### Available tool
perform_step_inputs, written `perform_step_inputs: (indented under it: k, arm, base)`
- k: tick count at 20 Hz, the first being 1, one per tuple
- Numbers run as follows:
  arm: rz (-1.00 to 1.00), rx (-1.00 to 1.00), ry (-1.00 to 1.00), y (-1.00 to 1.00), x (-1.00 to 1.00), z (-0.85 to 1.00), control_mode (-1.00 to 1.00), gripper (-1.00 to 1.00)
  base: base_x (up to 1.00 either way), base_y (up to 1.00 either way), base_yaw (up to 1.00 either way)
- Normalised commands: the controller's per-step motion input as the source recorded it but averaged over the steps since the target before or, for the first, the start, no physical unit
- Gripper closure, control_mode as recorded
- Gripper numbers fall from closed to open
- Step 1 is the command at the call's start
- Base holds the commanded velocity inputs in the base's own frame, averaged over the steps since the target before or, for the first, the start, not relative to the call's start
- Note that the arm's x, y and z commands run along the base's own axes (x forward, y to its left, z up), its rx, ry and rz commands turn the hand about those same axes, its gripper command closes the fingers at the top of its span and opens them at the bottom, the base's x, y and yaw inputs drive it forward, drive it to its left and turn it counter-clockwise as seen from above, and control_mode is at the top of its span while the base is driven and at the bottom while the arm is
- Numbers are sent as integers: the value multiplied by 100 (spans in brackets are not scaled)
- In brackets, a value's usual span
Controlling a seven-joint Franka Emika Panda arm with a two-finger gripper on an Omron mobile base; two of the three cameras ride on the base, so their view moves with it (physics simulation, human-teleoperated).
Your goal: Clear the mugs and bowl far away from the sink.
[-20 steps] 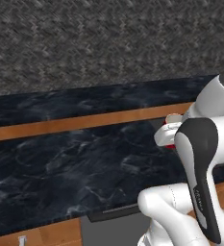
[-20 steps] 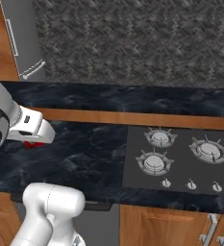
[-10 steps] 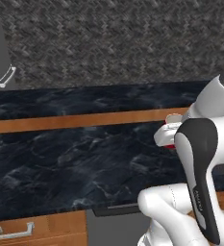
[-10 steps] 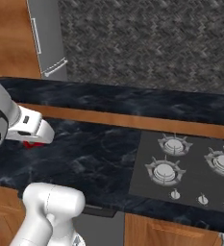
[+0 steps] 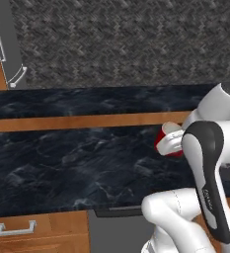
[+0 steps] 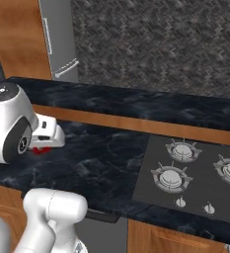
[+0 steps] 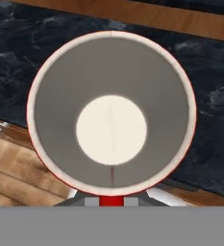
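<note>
1. Left base view: the white arm rises from the lower right and bends over a dark marbled counter (image 5: pixel 62 163) with a wooden strip (image 5: pixel 72 121) running along it and a dark patterned wall behind. A red mug (image 5: pixel 162 143) peeks out just to the left of the arm's wrist, above the counter; most of it is hidden by the arm. A grey fridge (image 5: pixel 8 44) with a handle stands at the upper left, and a wooden drawer (image 5: pixel 18 230) with a metal handle sits under the counter edge.

2. Right base view: the arm's white head is at the left, and a sliver of the red mug (image 6: pixel 40 149) shows below the hand, over the counter (image 6: pixel 101 163). The stove (image 6: pixel 195 173), with burners and knobs, lies well apart to the right. The fridge (image 6: pixel 59 39) stands at the back left beside a wooden cabinet (image 6: pixel 18 39).

3. Hand view: the mug (image 7: pixel 111 77) is seen from above, grey inside with a pale round bottom, a white rim and a thin red outer edge. The gripper (image 7: pixel 111 201) is at the bottom edge, its jaws pinched nearly together on the mug's handle, where a red patch shows. The mug hangs over the counter's front edge, with wood below it at the left.
</note>
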Motion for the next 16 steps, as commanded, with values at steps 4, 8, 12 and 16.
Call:
perform_step_inputs:
  k: [4, 8, 12, 16]
  arm:
    - [2, -1, -8, 15, 49, -29, -100, 100]
    - [-2, -1, 4, 24, 53, -28, -100, 100]
    - [-5, 0, 8, 26, 63, -24, -100, 100]
    - [-1, 0, 22, 9, 48, -11, -100, 100]
  base:
    - [0, 0, 0]
    - [0, 0, 0]
    - [0, 0, 0]
    - [0, 0, 0]
